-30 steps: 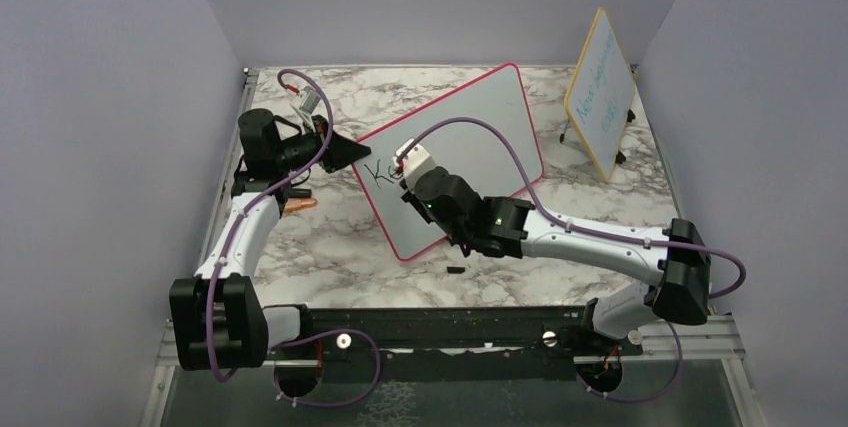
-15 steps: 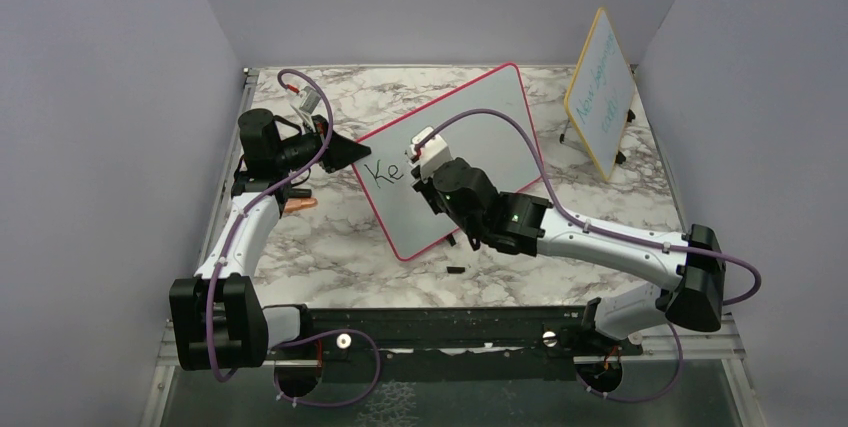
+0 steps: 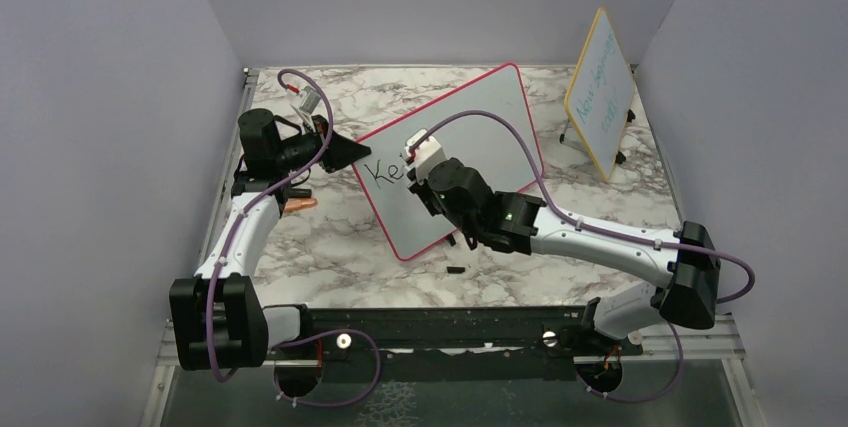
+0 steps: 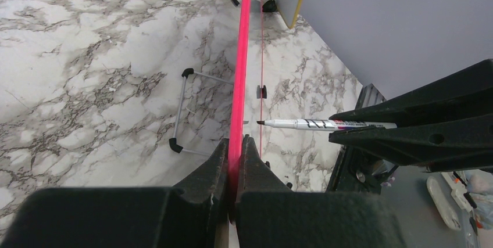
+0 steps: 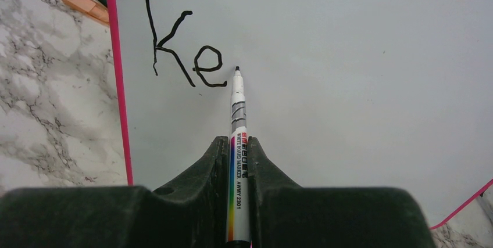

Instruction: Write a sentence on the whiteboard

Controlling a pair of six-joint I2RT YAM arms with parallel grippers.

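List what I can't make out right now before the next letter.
- Top view: right gripper hides the marker tip.
- Right wrist view: whether the tip touches the whiteboard, unclear head-on.
- Left wrist view: whiteboard edge-on, sentence hidden.
- Top view: yellow-framed board, teal writing too small to read.

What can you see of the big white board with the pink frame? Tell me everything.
The large white rectangular whiteboard has rounded corners and a thin pink-red frame. It stands tilted on the marble table, propped behind by a wire stand with black tips. The fingers of the left gripper pinch its edge. Black letters "Ke" sit near its upper left corner; the rest is blank. The right gripper holds a white marker, tip beside the "e"; contact unclear.
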